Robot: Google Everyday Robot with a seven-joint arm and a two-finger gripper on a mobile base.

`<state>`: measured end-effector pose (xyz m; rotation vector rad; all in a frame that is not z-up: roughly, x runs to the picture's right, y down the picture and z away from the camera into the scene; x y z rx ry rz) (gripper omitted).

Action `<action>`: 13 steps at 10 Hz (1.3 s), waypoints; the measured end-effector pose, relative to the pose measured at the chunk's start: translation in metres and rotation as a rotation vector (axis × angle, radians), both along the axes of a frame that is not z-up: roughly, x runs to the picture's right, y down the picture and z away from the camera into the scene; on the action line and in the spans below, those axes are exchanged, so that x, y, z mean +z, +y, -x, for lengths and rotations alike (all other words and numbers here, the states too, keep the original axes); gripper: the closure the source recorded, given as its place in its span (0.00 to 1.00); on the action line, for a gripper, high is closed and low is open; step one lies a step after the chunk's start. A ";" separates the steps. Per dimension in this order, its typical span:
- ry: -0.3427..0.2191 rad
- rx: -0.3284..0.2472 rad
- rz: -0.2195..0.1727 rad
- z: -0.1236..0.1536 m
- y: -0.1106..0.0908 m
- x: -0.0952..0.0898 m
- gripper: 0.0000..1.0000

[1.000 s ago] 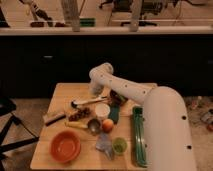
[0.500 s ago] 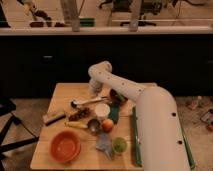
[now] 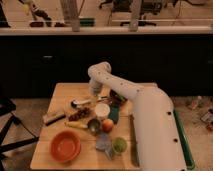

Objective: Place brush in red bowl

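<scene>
While arm bends over table (image 3: 62, 92): brush (image 3: 81, 103) outside red bowl (image 3: 65, 146)

Arm rises from lower right, with its broad white upper link in the foreground. Elbow peaks above the table's far edge and the forearm drops steeply. Gripper (image 3: 95, 93) points down over the far middle of the table, just beside the brush's handle end. Gripper open; contact: cannot tell. Brush lies flat, dark head leftward. Red bowl sits at the near-left corner, well apart from the brush.
</scene>
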<state>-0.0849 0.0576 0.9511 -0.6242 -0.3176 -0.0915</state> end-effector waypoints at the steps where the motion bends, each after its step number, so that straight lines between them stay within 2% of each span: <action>1: -0.004 -0.002 0.007 -0.001 0.003 0.002 0.20; 6: -0.017 -0.007 0.039 -0.007 0.015 0.010 0.21; 8: -0.023 -0.005 0.056 -0.014 0.023 0.011 0.34; 13: -0.052 0.031 0.073 -0.025 0.035 0.013 0.88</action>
